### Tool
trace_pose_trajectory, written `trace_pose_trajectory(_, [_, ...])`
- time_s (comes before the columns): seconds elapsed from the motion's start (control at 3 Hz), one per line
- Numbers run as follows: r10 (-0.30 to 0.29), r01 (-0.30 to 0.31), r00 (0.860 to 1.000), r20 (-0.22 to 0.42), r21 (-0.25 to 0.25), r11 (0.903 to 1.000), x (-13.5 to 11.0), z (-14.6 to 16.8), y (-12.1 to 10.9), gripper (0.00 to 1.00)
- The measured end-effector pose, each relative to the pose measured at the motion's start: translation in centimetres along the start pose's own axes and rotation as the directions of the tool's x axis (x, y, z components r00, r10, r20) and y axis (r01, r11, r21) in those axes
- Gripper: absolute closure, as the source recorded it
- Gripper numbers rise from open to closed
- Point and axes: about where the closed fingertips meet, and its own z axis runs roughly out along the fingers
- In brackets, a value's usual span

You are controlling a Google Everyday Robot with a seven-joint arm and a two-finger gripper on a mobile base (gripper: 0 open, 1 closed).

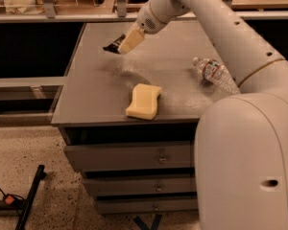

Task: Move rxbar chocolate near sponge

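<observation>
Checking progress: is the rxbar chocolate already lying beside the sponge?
No, the gripper holds the rxbar chocolate up toward the back, well apart from the sponge.

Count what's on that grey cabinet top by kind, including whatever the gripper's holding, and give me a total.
Black wrapped rxbar chocolate, in the cream gripper over the grey cabinet top: 1
Pale yellow wavy foam sponge: 1
Clear plastic water bottle: 1
Total: 3

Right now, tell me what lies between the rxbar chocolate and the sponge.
Only bare tabletop, in the camera view. The gripper holds the rxbar chocolate above the table's back; the sponge lies near the front edge.
</observation>
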Motion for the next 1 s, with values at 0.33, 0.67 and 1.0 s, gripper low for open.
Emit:
trace_pose_trajectory(0.33, [-0.046, 0.045, 0.998, 0.037, 0.013, 0.9989, -1.0, -4.1, -0.2, 1.0])
trace_pose_trajectory(0.67, [-0.081, 0.08, 0.995, 0.057, 0.016, 0.9967, -1.1, -6.7, 0.0, 1.0])
trace_pose_trajectory(1.0, [-0.105, 0.105, 0.993, 0.058, 0.001, 0.9945, -0.5, -8.6, 1.0, 1.0])
